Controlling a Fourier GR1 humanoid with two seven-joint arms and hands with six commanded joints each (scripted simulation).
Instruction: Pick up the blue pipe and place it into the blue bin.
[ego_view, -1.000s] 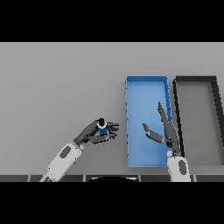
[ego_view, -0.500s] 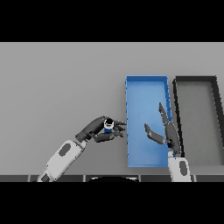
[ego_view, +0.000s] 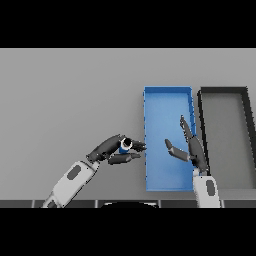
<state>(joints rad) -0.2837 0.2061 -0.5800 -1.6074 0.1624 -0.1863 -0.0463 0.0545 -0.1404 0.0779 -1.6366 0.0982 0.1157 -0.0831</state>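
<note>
The blue pipe (ego_view: 124, 145), a short tube with a pale open end, is pinched in my left hand (ego_view: 113, 151), fingers above it and thumb below. That hand is just left of the blue bin (ego_view: 156, 102), its fingertips almost at the bin's left wall. My right hand (ego_view: 192, 149) hovers over the bin's right half, fingers straight and spread, holding nothing. The bin is a long blue tray lying right of centre, and nothing lies on the floor of it that shows.
A dark grey bin (ego_view: 247, 120) of the same shape stands right beside the blue one, at the table's right edge. Grey table top (ego_view: 65, 100) spreads to the left and back.
My left hand has carried the pipe to the right, from well clear of the bin to its left wall. The right hand has barely shifted.
</note>
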